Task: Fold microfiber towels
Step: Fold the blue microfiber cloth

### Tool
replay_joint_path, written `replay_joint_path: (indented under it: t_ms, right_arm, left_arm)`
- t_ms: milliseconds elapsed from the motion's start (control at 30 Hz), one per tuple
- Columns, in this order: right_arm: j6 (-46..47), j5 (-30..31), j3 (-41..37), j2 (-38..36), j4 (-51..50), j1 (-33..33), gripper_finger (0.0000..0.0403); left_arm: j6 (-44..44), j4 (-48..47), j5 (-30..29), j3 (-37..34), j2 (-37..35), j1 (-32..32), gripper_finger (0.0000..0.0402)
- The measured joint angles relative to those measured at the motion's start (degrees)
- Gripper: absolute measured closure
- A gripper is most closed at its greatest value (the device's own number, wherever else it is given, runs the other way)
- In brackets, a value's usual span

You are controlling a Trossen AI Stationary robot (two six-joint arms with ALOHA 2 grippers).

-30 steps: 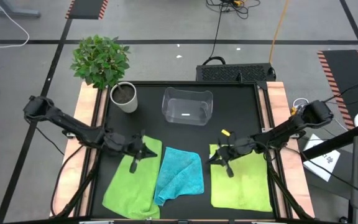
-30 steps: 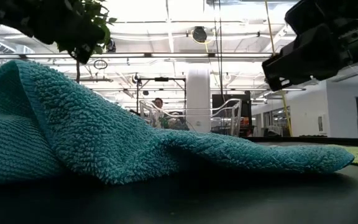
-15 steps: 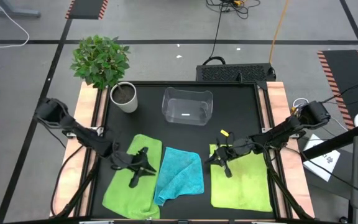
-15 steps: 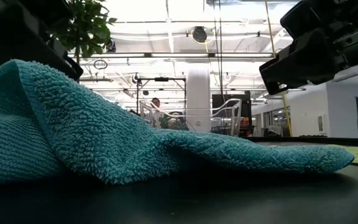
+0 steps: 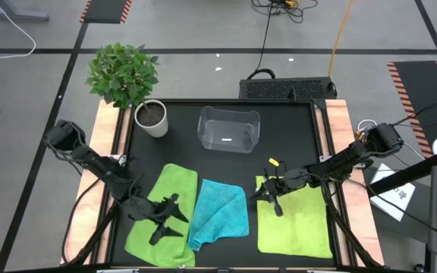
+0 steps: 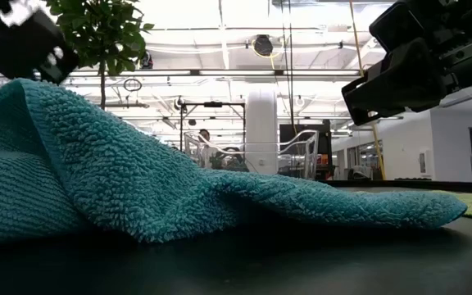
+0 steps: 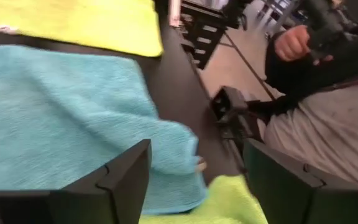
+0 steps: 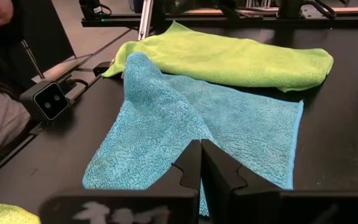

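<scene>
Three fuzzy towels lie on my black worktop point(image 5: 287, 121).
My left pincer point(image 5: 164, 224) hangs wide open and empty over the left green towel point(image 5: 158, 235), hiding part of it. The rumpled blue towel point(image 5: 220, 212) lies between. My right pincer point(image 5: 273, 199), fingers pressed together, is at the right green towel point(image 5: 294, 224)'s far edge; contact unclear.

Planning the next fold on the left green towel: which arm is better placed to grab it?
Left. The left gripper hangs open over the left green towel, near its middle. The right gripper is shut, over the right green towel, with the blue towel lying between.
</scene>
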Motion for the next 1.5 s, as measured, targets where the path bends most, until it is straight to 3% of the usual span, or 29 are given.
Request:
replay_joint_path:
  t_ms: [200, 467, 933, 1200, 1500]
  right_arm:
    - [0.0, 0.0, 0.0, 0.0, -0.6, 0.0, 0.0403]
    - [0.0, 0.0, 0.0, 0.0, -0.7, 0.0, 0.0403]
    - [0.0, -0.3, 0.0, 0.0, -1.1, 0.1, 0.0403]
    - [0.3, -0.4, 0.0, 0.0, -1.1, 0.2, 0.0403]
    - [0.4, -0.5, 0.0, 0.0, -1.1, 0.2, 0.0403]
  left_arm:
    - [0.5, -11.6, 1.4, 11.4, 8.0, -1.0, 0.0158]
    - [-4.3, -32.0, -5.6, 22.3, 17.1, 0.2, 0.0178]
    - [-8.6, -32.0, -3.8, 25.4, 18.2, -0.7, 0.0178]
    - [-10.5, -32.2, -8.7, 24.8, 18.3, -0.7, 0.0178]
    - [-10.3, -28.5, -3.4, 24.7, 23.9, -0.2, 0.0179]
